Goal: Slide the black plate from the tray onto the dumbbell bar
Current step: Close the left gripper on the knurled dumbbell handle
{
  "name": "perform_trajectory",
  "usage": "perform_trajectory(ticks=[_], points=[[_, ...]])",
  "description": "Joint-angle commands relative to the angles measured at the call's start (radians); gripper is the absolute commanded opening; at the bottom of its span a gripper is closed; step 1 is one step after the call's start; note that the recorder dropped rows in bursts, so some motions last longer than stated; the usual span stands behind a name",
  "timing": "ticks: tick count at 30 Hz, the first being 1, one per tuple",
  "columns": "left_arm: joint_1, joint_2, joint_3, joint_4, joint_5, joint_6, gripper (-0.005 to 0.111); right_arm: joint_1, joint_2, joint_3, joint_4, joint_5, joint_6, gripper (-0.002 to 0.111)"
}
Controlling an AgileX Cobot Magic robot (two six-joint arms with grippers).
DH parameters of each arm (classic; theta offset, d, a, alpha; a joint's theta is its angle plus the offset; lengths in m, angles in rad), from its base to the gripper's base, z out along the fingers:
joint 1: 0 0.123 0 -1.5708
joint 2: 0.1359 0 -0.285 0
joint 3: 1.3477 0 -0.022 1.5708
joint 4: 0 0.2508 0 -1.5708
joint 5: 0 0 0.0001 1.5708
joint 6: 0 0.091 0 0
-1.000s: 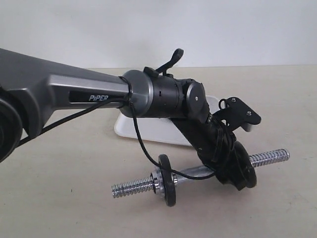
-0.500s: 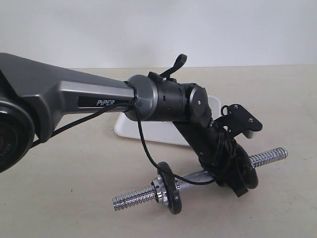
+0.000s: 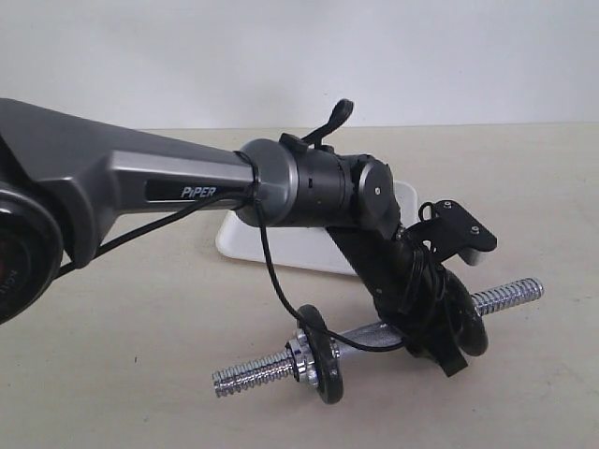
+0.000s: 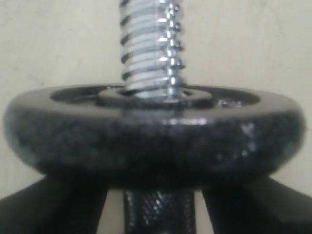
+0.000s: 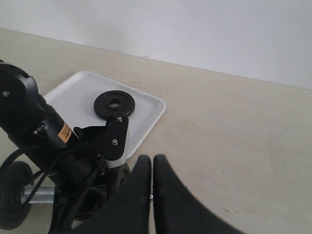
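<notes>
The black plate (image 4: 156, 146) is on the dumbbell bar (image 4: 151, 44), and the coarse thread pokes out through its centre hole. In the exterior view it sits toward the bar's right end, clear of the tray (image 3: 271, 245), which lies behind the arm. The left gripper (image 3: 447, 341) is right down on it. Its fingers (image 4: 53, 209) stand partway apart, one on each side of the bar's knurled stretch, and run up under the plate's rim. The tips are hidden there, so a real pinch on the plate can't be called. Further left on the bar, a second plate (image 3: 323, 360) stands on edge against a chrome collar, and the bar rests on the beige table (image 3: 140, 355). A third plate (image 5: 114, 104) lies flat in the tray. The right gripper (image 5: 152, 163) hangs well off to the side, jaws pressed together on nothing.
</notes>
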Motion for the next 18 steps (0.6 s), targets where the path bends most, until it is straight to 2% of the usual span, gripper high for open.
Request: perform_trajectory(ticks=[1, 8, 18], points=[[-0.002, 0.025, 0.020, 0.060, 0.091, -0.007, 0.050, 0.000, 0.002, 0.004, -0.002, 0.001, 0.004, 0.000], [-0.002, 0.021, 0.020, 0.193, 0.084, -0.059, 0.050, 0.000, 0.002, 0.004, -0.002, 0.001, 0.004, 0.000], [-0.002, 0.021, 0.020, 0.154, 0.049, -0.063, 0.050, 0.000, 0.002, 0.004, -0.002, 0.001, 0.004, 0.000]])
